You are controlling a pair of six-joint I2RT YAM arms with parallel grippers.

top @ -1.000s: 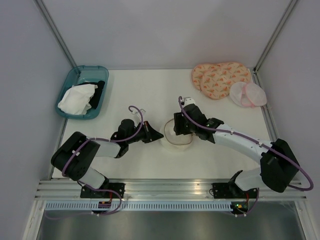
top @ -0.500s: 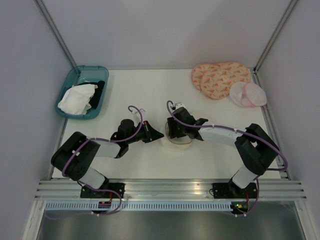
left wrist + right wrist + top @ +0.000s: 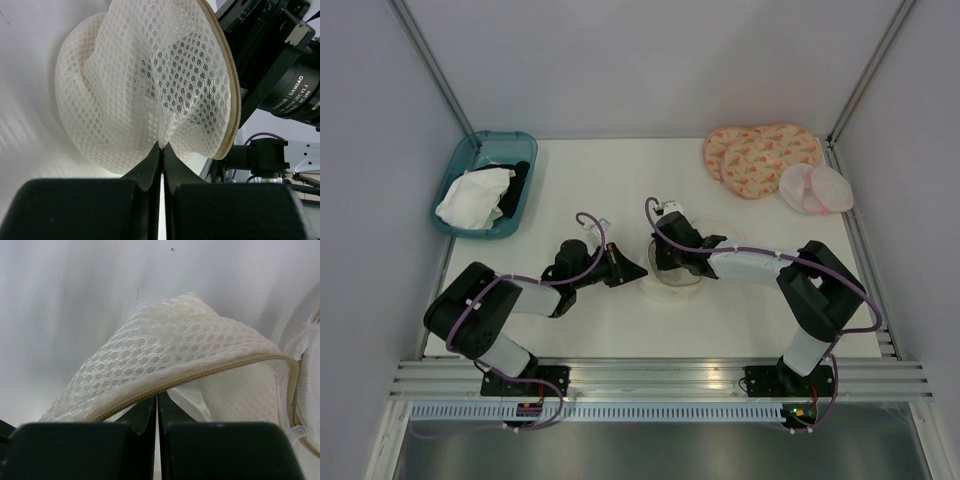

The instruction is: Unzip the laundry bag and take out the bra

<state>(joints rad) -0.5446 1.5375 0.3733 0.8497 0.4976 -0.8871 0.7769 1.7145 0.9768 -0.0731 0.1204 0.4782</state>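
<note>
The laundry bag (image 3: 682, 284), a cream mesh pouch with a tan zip rim, lies mid-table between both arms. My left gripper (image 3: 642, 272) is shut on its left side. In the left wrist view the tips (image 3: 161, 146) pinch a fold of the mesh (image 3: 150, 85). My right gripper (image 3: 668, 265) reaches into the bag from above. Its jaws (image 3: 157, 396) are shut with the tips tucked just under the raised zip rim (image 3: 200, 374), which hides what lies between them. A smooth white fabric, apparently the bra (image 3: 186, 399), shows inside beside the tips.
A teal bin (image 3: 460, 160) at the back left holds white and black cloths. A pink-orange patterned pad (image 3: 760, 155) and a pale pink mesh pair (image 3: 815, 188) lie at the back right. The right arm's black wrist (image 3: 280, 60) sits close behind the bag.
The right gripper has swung left over the bag, dipped into its opening and gone from open to shut. The left gripper has kept its pinch on the mesh.
</note>
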